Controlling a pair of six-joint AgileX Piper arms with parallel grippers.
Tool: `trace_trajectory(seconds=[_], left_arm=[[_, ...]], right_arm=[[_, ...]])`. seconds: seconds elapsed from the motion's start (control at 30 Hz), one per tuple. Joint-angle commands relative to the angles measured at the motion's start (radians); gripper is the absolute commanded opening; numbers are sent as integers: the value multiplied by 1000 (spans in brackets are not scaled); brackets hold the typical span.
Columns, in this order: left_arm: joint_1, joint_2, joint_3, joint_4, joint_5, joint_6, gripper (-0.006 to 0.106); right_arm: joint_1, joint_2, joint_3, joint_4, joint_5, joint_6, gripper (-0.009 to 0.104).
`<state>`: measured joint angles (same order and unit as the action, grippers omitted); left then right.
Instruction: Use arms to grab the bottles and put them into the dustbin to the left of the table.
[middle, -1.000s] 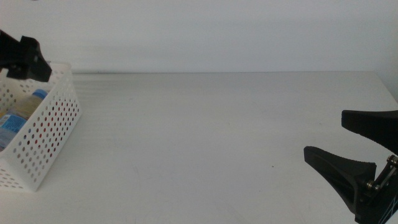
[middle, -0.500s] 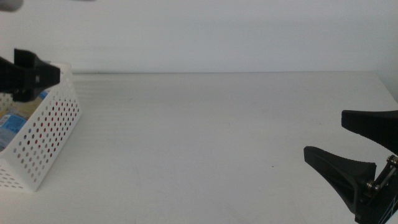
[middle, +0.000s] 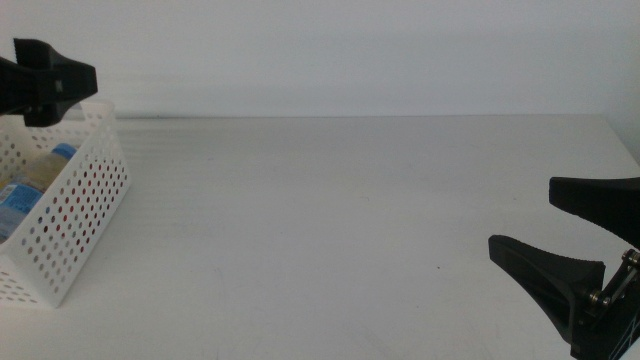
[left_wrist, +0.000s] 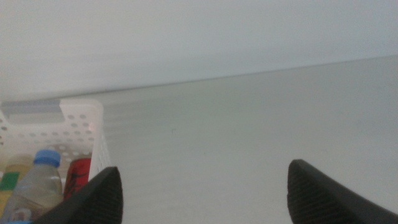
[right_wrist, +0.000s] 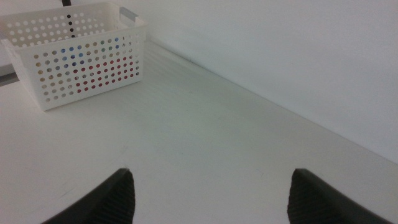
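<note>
The white perforated dustbin (middle: 75, 215) stands at the table's left edge. Inside it lie the clear water bottle with a blue cap (middle: 62, 152), the red can (left_wrist: 78, 175) and the yellow tea bottle (left_wrist: 11, 182); the can's red shows through the holes. My left gripper (middle: 60, 85) hovers above the dustbin's far right corner, open and empty. In the left wrist view its jaws stand wide apart (left_wrist: 204, 168) with the dustbin (left_wrist: 78, 121) beside one jaw. My right gripper (middle: 522, 217) waits open and empty well above the table's right; the dustbin (right_wrist: 81, 53) is far from it.
The white table (middle: 330, 220) stretches between dustbin and right gripper, with a tiny dark speck (middle: 437, 267) near the right gripper. A pale wall runs behind the table's far edge.
My left gripper has risen and shifted slightly right above the dustbin. The right gripper has not moved.
</note>
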<state>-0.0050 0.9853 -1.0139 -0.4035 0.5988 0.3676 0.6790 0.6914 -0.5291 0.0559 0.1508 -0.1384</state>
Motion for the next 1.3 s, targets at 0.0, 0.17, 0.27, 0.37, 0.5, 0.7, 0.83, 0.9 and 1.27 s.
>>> trace_trajectory(seconds=[0.0,0.17,0.27,0.37,0.5,0.7,0.83,0.9,1.27], left_arm=[[-6,-16,-25,-42,-91,-11,83],[-6,-16,-25,-51,-110,-11,83],[-6,-15,-21,-50,-124,-11,83],[-6,-21,-21,-11,-152,-11,83],[-6,-38,-21,49,-183,-12,83],[-6,-39,-21,64,-230,-36,83],[-6,-39,-21,57,-227,-157,83],[-6,-39,-21,75,-227,-186,83],[-5,-39,-6,91,-241,-186,83]], right_arm=[[-5,-1,-29,-10,-75,-4,64],[-5,-1,-29,-10,-75,-4,64],[-5,-1,-29,-10,-75,-4,64],[-5,-1,-29,-10,-75,-4,64],[-5,-1,-29,-10,-75,-4,64],[-5,-1,-29,-10,-75,-4,64],[-5,-1,-29,-10,-75,-4,64],[-5,-1,-29,-10,-75,-4,64],[-30,-2,-29,-91,-75,-4,64]])
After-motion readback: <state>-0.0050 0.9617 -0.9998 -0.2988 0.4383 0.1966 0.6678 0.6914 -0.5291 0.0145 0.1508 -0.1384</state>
